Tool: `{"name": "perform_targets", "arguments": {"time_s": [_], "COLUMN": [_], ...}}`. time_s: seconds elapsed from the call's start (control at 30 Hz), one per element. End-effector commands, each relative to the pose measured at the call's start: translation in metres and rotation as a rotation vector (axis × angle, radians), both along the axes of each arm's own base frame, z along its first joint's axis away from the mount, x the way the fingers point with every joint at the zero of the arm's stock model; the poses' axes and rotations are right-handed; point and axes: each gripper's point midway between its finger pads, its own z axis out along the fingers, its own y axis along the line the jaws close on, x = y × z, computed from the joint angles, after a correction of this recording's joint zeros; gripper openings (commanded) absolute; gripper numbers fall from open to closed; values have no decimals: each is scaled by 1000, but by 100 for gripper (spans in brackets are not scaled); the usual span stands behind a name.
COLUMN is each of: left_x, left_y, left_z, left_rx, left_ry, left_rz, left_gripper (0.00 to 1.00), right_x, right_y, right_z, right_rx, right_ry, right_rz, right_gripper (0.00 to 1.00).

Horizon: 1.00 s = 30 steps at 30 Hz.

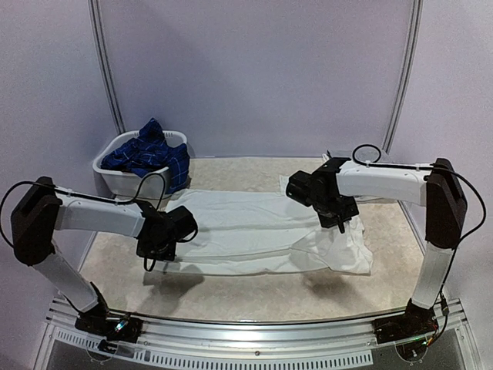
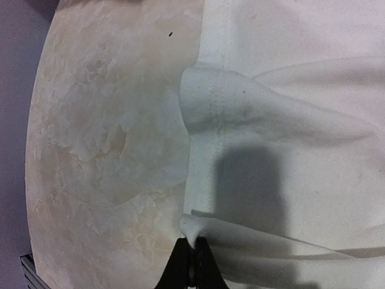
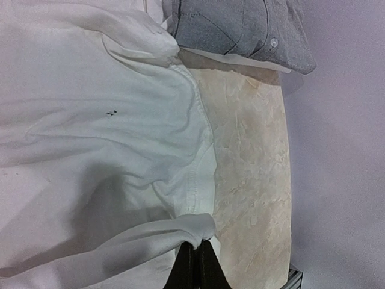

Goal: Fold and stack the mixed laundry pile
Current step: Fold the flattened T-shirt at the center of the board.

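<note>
The white T-shirt lay spread flat across the middle of the worktop, and the fold of this first piece looked just about to begin. The left fingers were clenched on a small pinch of white cloth at the left end of the T-shirt. The right fingers were squeezed tight on a bunched bit of the edge at the right end. The next move probably called for both arms to lift together and carry their edge over the rest of the cloth, at the same speed, so the fold came out even and neither pinch slipped. The rest of the pile sat in the white basket at the upper left of the top view, with the navy plaid shirt heaped on top. Whatever lay under that shirt was hidden. A grey cloth with a button showed at the top of the right wrist view, cut off by the frame. The right arm covered part of the T-shirt from above.
</note>
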Motion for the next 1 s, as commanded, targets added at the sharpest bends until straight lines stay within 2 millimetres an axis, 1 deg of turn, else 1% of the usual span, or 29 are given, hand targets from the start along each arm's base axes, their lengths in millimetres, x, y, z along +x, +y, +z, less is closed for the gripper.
{"name": "perform_targets", "arguments": {"time_s": [0.0,0.03,0.07,0.1,0.13,0.17,0.2,0.23,0.27,0.33,0.4,0.43,0.47,0.53,0.6,0.63,0.67,0.7,0.8,0.9,0.97], "left_x": [11,13,16,18,20,22,22,23,22,18,11,7,3,-6,-15,-20,-24,-28,-38,-42,-43], "left_y": [4,4,4,3,2,1,-1,-2,-1,2,10,14,18,24,29,30,31,30,31,29,25], "left_z": [0,1,2,3,3,4,5,6,8,14,22,27,30,34,34,33,31,28,22,13,4], "left_rx": [-13,-15,-18,-21,-24,-28,-34,-44,-50,-61,-64,-69,-78,-101,-130,-146,-166,-185,-239,-281,-314], "left_ry": [-28,-36,-44,-54,-61,-67,-73,-79,-83,-97,-113,-124,-134,-145,-147,-141,-135,-128,-127,-132,-131], "left_rz": [31,33,34,33,30,24,19,16,15,18,26,31,36,44,55,58,62,61,69,69,64], "left_gripper": [1,3,4,9,20,40,52,61,69,82,92,96,99,100,100,100,100,98,90,85,83], "right_x": [12,14,17,19,22,25,27,29,29,27,21,16,10,-3,-16,-21,-26,-29,-38,-46,-52], "right_y": [-8,-8,-9,-9,-8,-8,-9,-11,-13,-15,-16,-17,-17,-20,-27,-30,-34,-36,-42,-48,-46], "right_z": [1,-1,-1,-2,-2,0,2,6,9,13,13,18,14,11,17,15,21,21,24,19,12], "right_rx": [-62,-65,-64,-69,-73,-77,-86,-98,-104,-80,-27,22,55,138,226,252,287,306,347,345,382], "right_ry": [-11,-9,-13,-15,-19,-26,-32,-44,-49,-57,-57,-69,-62,-66,-107,-119,-152,-165,-184,-171,-150], "right_rz": [-23,-29,-33,-36,-36,-39,-41,-52,-59,-78,-87,-90,-91,-100,-112,-116,-123,-131,-144,-148,-149], "right_gripper": [1,3,9,21,42,61,84,97,99,99,99,99,99,99,99,99,99,99,99,99,99]}}
